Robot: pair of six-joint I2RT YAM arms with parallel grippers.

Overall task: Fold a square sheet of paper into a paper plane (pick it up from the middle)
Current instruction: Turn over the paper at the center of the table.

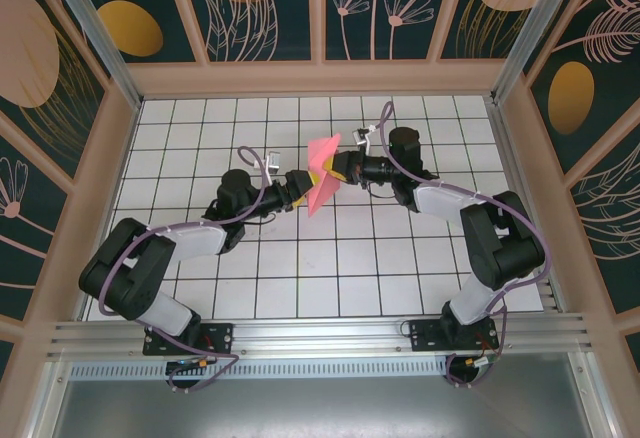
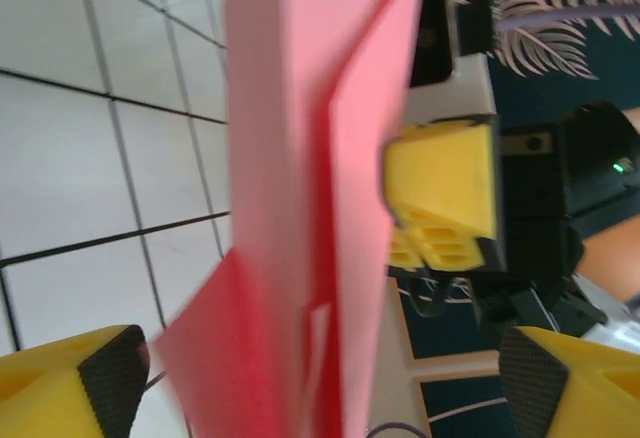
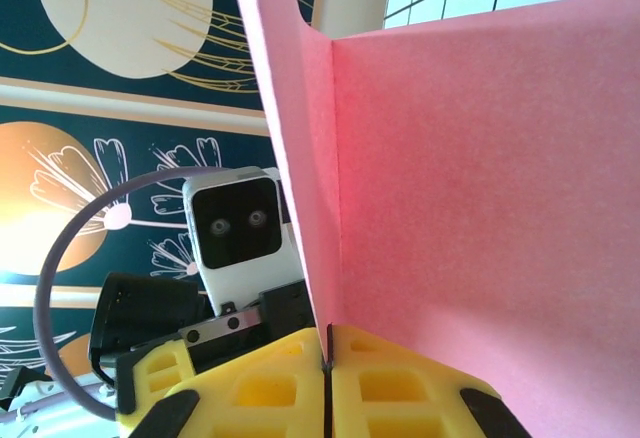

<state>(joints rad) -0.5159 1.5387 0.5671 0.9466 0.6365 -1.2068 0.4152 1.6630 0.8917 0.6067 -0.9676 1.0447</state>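
Hanging clear of the bench [image 1: 300, 268], the partly folded pink paper [image 3: 480, 208] is clamped along one crease by the right jaws. The left jaws stand wide apart on either side of it, apparently not touching. It looks light, floppy and easily creased, so a folded edge seems the safest place to grip.

The desk [image 1: 200, 258] is a white board ruled with dark grid lines, walled in on the left, right and far sides. The wall panels [image 1: 265, 3] are dark teal, painted with pale flowers, feathery leaves and orange ovals, set in light wooden framing [image 1: 315, 78]. A grooved metal rail [image 1: 320, 333] runs along the near edge.
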